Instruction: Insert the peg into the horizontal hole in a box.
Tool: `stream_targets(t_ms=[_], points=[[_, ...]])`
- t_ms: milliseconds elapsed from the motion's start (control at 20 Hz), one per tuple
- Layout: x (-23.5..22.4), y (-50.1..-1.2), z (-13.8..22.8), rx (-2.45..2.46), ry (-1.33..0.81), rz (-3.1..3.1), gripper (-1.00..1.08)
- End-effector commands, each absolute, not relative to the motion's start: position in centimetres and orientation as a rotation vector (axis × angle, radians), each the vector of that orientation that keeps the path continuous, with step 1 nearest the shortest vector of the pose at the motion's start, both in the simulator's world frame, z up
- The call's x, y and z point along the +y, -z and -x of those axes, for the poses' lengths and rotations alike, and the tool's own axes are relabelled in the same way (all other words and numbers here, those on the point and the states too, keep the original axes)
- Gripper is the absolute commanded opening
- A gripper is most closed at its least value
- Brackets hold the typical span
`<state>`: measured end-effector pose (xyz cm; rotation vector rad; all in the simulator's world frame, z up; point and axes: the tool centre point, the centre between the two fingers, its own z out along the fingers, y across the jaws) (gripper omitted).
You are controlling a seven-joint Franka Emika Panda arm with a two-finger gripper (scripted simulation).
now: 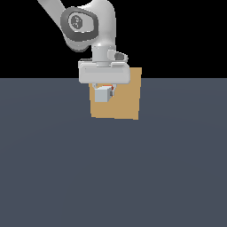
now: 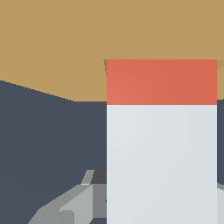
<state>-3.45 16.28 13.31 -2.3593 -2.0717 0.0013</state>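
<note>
The tan-orange box (image 1: 122, 104) stands on the dark floor in the exterior view, behind my gripper (image 1: 104, 91). My gripper is shut on the peg (image 1: 103, 94), whose pale grey-white end faces the camera with a sliver of red behind it. In the wrist view the peg (image 2: 162, 144) runs from my fingers (image 2: 72, 205) to the box face (image 2: 65, 43); its red end (image 2: 162, 82) meets the box, with a thin dark edge of the hole (image 2: 105, 68) showing beside it. The rest of the hole is hidden by the peg.
The dark grey floor (image 1: 111, 177) spreads around the box in the exterior view. Nothing else shows.
</note>
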Motion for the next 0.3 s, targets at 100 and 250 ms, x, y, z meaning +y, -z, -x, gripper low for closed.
stream_targets(t_ms=[100,250], points=[[17.79,-13.57,2.97,-2.071,0.006,2.364,-1.0],[17.89,-13.59,2.88,-2.071,0.006,2.364,-1.0]])
